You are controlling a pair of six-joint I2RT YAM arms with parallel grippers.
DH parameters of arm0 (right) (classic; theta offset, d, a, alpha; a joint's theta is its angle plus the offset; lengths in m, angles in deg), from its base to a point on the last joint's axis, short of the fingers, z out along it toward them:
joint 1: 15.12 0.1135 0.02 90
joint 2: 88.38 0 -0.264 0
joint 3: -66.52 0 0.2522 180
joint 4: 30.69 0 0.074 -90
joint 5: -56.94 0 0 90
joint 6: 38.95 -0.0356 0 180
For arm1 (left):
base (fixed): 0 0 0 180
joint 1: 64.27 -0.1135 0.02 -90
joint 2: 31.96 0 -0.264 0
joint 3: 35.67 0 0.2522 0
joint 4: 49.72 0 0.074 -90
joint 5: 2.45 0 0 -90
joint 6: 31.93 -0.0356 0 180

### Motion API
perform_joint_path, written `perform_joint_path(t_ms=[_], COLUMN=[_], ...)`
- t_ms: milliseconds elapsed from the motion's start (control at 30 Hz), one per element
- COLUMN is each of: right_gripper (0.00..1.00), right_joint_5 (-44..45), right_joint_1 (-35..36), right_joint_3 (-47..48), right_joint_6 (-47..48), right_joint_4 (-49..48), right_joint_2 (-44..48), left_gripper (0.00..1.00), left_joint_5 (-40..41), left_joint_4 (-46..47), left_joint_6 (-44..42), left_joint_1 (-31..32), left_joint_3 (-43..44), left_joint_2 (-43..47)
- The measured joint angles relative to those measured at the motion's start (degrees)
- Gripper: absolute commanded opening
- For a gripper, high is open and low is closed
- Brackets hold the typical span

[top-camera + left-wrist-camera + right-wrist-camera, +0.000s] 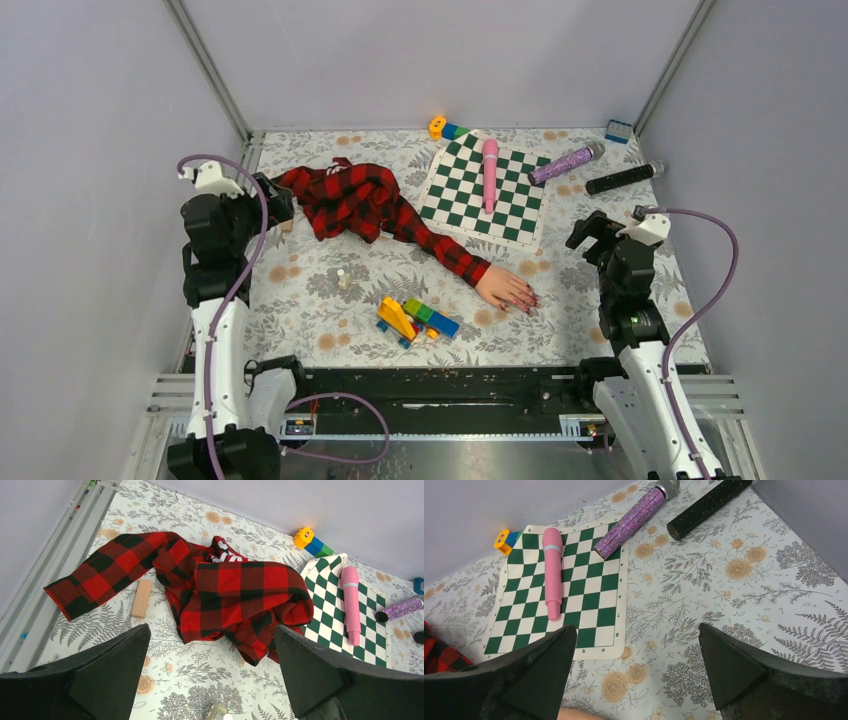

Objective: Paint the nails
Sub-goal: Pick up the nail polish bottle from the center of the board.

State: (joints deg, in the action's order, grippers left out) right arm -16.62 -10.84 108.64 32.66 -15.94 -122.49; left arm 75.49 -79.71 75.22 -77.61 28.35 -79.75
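1. Because they are so small from above, the glossy dark-red nails barely show on the pale mannequin hand, on the near side of the checked board.
2. A soft plaid sleeve, crumpled left of the board, hides its wrist.
3. Left gripper and right gripper gape wide, empty.

Pink plastic cylinder lying on green-and-white checkered mat; purple glittery microphone beside black glittery tube; colourful toy bricks near front edge.

Dark-red nails tip the pale mannequin hand.
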Motion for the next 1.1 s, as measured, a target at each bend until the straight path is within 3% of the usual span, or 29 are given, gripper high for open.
perform_joint_path(t_ms=[433,667,833,1100], right_gripper=[0.99,1.0,1.0,1.0], right_joint_5=[-0.09,-1.05,-1.57,-2.62], right_joint_1=[0.0,0.0,0.0,0.0], right_joint_3=[0.0,0.0,0.0,0.0], right_joint_6=[-0.13,-0.92,-1.05,-1.4], right_joint_4=[0.0,0.02,0.24,0.68], right_joint_2=[-0.07,0.24,1.84,3.19], left_gripper=[0.99,0.99,0.98,0.74], left_joint_5=[0.04,4.7,7.02,10.32], left_joint_4=[-1.01,-0.5,0.92,-0.5], left_joint_6=[3.54,3.19,5.07,11.45], left_joint_1=[0.92,14.05,19.56,25.97], left_joint_3=[0.74,-1.4,-7.3,-19.78], left_joint_2=[-5.4,-1.97,-0.55,-0.76])
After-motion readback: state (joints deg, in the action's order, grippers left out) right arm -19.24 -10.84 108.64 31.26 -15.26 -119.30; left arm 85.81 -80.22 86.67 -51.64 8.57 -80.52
